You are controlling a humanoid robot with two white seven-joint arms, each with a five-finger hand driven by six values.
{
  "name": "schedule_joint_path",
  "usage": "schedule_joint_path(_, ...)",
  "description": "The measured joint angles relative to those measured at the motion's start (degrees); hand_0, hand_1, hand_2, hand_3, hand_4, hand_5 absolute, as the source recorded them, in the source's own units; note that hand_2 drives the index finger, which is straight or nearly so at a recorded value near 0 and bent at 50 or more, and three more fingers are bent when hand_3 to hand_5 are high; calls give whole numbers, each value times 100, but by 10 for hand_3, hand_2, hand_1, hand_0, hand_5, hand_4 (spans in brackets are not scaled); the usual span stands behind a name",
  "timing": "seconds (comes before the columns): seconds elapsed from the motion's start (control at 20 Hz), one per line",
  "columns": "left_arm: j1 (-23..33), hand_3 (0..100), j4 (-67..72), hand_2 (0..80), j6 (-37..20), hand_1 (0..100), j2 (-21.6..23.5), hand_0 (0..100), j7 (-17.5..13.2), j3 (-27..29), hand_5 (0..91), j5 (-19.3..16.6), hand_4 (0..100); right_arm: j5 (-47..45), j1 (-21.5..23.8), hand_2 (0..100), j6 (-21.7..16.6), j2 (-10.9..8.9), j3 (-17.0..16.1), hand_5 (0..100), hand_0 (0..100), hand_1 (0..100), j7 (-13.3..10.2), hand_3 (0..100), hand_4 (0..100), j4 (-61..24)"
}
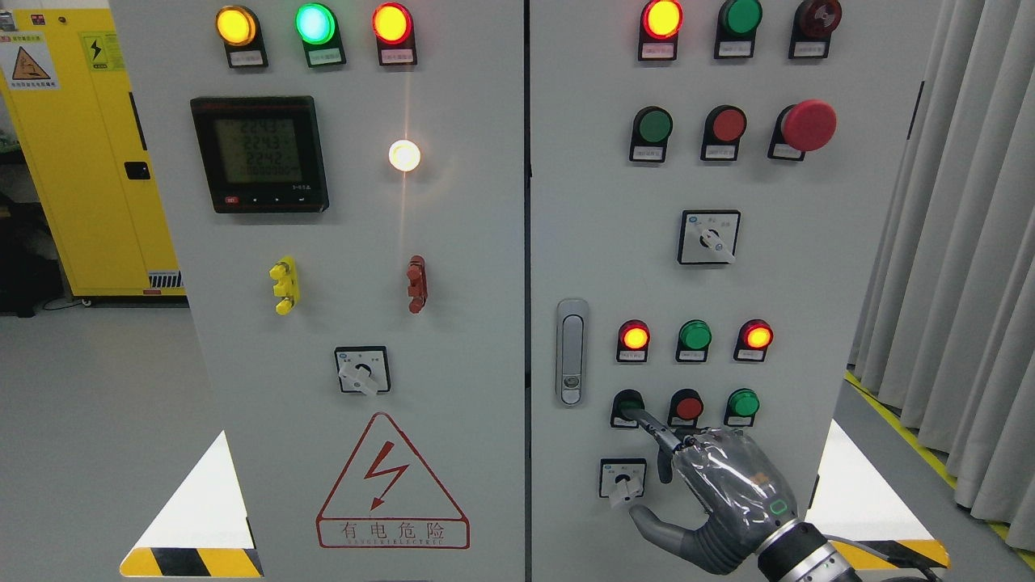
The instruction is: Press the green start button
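Head view: the right hand [724, 501] reaches up from the lower right, index finger [656, 431] stretched out with its tip touching the green button [628, 403] low on the right cabinet door [598, 242], other fingers curled, holding nothing. A red button [688, 406] sits just beside, a rotary switch [623, 478] below, a door handle [572, 352] left

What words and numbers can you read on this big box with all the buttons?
"有电危险": red lightning triangle sign on the left door.
"2243", "2243", "2242": meter screen, roughly; its bottom row is too blurred.
Small tags under the lamps and buttons, for example: too small to read.
Stickers on the yellow cabinet: too small to read.
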Motion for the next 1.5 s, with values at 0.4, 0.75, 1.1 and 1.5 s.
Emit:
schedule_joint_path(0.4,0,0,0,0,0,556,0,120,0,1,0,0,0,-30,49,0,40,10,1,636,367,593,-20,694,678,-41)
schedule_joint_path(0.75,0,0,0,0,0,556,0,120,0,1,0,0,0,-107,282,0,54,36,-76,643,388,587,-20,696,680,-298)
schedule_joint_path(1.1,0,0,0,0,0,556,0,120,0,1,0,0,0,-904,585,0,28,84,-202,588,394,579,-125,650,673,-694)
schedule_joint_path(1.5,0,0,0,0,0,556,0,120,0,1,0,0,0,-3539,1322,0,125,154,-140,62,432,530,684,48,117,-1172)
